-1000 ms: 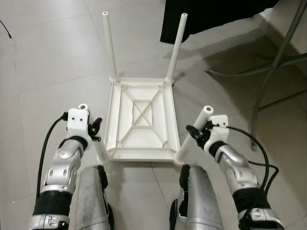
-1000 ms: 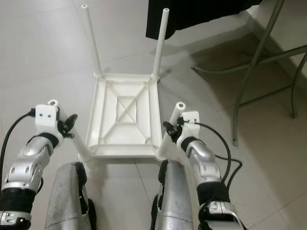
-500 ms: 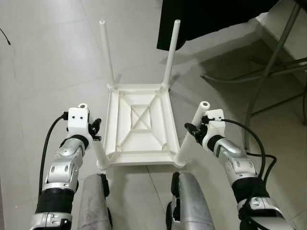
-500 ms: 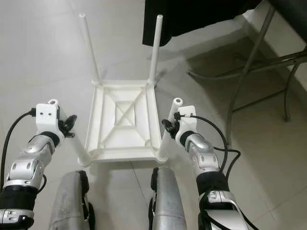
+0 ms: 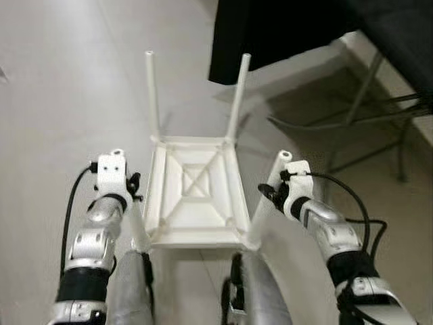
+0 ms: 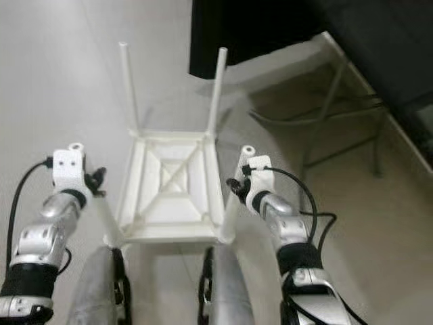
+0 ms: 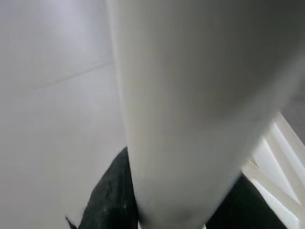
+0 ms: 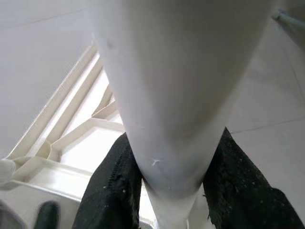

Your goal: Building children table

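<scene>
A small white plastic table (image 5: 196, 203) is upside down in front of me, its ribbed underside facing up and its legs pointing upward. My left gripper (image 5: 132, 187) is shut on the near left leg (image 5: 137, 220). On the other side, the right gripper (image 5: 269, 196) is shut on the near right leg (image 5: 265, 200). Both far legs (image 5: 153, 95) stand free. In the wrist views, black fingers (image 8: 107, 191) clamp a thick white leg (image 8: 167, 95), and the left leg (image 7: 190, 119) runs between its dark fingers (image 7: 107, 200).
Pale tiled floor (image 5: 61, 101) lies to the left and ahead. A black cloth (image 5: 270, 34) hangs at the top right, with grey metal frame legs (image 5: 358, 101) on the right. My own silver legs (image 5: 132, 291) stand just below the table's near edge.
The whole picture has shifted and blurred, so the camera moved; the black cloth and metal frame now take up more of the right side. Both grippers still hold the near legs.
</scene>
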Available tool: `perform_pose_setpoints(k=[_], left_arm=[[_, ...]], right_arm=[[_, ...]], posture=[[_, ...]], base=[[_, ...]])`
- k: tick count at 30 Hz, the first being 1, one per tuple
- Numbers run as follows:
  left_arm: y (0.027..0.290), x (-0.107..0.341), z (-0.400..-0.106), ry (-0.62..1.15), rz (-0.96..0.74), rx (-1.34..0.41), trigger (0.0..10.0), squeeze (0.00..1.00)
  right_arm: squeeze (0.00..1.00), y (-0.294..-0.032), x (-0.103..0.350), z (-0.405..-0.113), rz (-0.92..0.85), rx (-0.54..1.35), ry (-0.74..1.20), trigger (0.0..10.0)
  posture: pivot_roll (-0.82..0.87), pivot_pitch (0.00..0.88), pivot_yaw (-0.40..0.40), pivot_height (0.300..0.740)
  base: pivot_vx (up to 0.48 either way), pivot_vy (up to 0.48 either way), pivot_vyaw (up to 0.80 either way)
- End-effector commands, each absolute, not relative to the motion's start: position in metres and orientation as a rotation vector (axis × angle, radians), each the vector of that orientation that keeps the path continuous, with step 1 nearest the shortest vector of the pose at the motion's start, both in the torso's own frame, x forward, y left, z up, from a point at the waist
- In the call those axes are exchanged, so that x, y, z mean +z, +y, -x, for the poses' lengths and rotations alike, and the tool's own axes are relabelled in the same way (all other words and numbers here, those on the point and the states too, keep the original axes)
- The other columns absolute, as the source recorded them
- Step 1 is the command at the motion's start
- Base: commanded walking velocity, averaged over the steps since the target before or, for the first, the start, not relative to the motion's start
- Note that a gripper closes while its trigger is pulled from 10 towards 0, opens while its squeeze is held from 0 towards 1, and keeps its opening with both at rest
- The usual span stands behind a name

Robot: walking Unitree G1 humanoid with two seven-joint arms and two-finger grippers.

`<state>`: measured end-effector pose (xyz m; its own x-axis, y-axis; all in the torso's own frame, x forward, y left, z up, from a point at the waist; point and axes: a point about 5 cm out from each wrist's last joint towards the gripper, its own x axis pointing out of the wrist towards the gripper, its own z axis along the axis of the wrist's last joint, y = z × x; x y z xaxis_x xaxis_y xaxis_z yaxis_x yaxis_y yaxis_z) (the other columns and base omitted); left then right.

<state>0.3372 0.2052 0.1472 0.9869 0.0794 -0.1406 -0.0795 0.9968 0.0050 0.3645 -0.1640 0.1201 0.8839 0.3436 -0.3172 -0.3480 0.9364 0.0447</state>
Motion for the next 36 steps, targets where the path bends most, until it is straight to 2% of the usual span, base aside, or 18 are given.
perform_pose_setpoints(k=[1,10,16,19,21,23,24,26,27,29,30,31,33,34,35,36], left_arm=[[0.187,0.143,-0.338,0.158,0.041,0.014,10.0,0.00],[0.192,0.146,-0.337,0.157,0.019,0.045,10.0,0.00],[0.211,0.157,-0.339,0.125,-0.003,0.189,10.0,0.00],[0.237,0.196,-0.347,-0.013,-0.044,0.354,10.0,0.00],[0.242,0.211,-0.349,-0.062,-0.061,0.385,10.0,0.00],[0.260,0.259,-0.356,-0.205,-0.090,0.481,10.0,0.00],[0.260,0.259,-0.356,-0.205,-0.090,0.481,10.0,0.00],[0.264,0.311,-0.366,-0.350,-0.099,0.497,10.0,0.00],[0.264,0.311,-0.366,-0.350,-0.099,0.497,10.0,0.00],[0.247,0.363,-0.374,-0.503,-0.117,0.414,10.0,0.00],[0.247,0.363,-0.374,-0.503,-0.117,0.414,10.0,0.00],[0.221,0.400,-0.375,-0.621,-0.149,0.310,10.0,0.00],[0.197,0.420,-0.375,-0.686,-0.146,0.211,10.0,0.00],[0.197,0.420,-0.375,-0.686,-0.146,0.211,10.0,0.00],[0.173,0.434,-0.373,-0.736,-0.114,0.111,10.0,0.00],[0.173,0.434,-0.373,-0.736,-0.114,0.111,10.0,0.00]], right_arm=[[0.00,-0.148,0.103,-0.357,-0.014,0.467,0.394,10.0],[0.00,-0.134,0.114,-0.362,-0.009,0.532,0.356,10.0],[0.00,-0.120,0.134,-0.370,0.072,0.612,0.242,10.0],[0.00,-0.100,0.173,-0.384,0.096,0.660,0.079,10.0],[0.00,-0.094,0.183,-0.387,0.103,0.674,0.037,10.0],[0.00,-0.078,0.214,-0.394,0.086,0.695,-0.072,10.0],[0.00,-0.078,0.214,-0.394,0.086,0.695,-0.072,10.0],[0.00,-0.065,0.253,-0.400,0.060,0.686,-0.202,10.0],[0.00,-0.065,0.253,-0.400,0.060,0.686,-0.202,10.0],[0.00,-0.060,0.294,-0.405,0.056,0.616,-0.346,10.0],[0.00,-0.060,0.294,-0.405,0.056,0.616,-0.346,10.0],[0.00,-0.064,0.323,-0.406,0.069,0.539,-0.446,10.0],[0.00,-0.069,0.343,-0.407,0.069,0.478,-0.510,10.0],[0.00,-0.069,0.343,-0.407,0.069,0.478,-0.510,10.0],[0.00,-0.075,0.359,-0.406,0.048,0.430,-0.564,10.0],[0.00,-0.075,0.359,-0.406,0.048,0.430,-0.564,10.0]], posture=[[0.07,0.393,-0.132,0.700],[0.08,0.389,-0.131,0.730],[0.08,0.372,-0.128,0.740],[0.10,0.328,-0.131,0.740],[0.10,0.328,-0.131,0.740],[0.11,0.298,-0.127,0.740],[0.11,0.298,-0.127,0.740],[0.13,0.243,-0.123,0.740],[0.13,0.243,-0.123,0.740],[0.14,0.192,-0.113,0.740],[0.14,0.192,-0.113,0.740],[0.15,0.162,-0.105,0.740],[0.16,0.143,-0.095,0.740],[0.16,0.143,-0.095,0.740],[0.16,0.121,-0.091,0.740],[0.16,0.121,-0.091,0.740]], base=[[0.000,0.000,0.00],[0.000,0.000,0.00],[0.000,0.000,0.00],[0.000,0.000,0.00],[0.000,0.000,0.00],[0.000,0.000,0.00],[0.000,0.000,0.00],[0.000,0.000,0.00],[0.000,0.000,0.00],[0.000,0.000,0.00],[0.000,0.000,0.00],[0.000,0.000,0.00],[0.000,0.000,0.00],[0.000,0.000,0.00],[0.000,0.000,0.00],[0.000,0.000,0.00]])
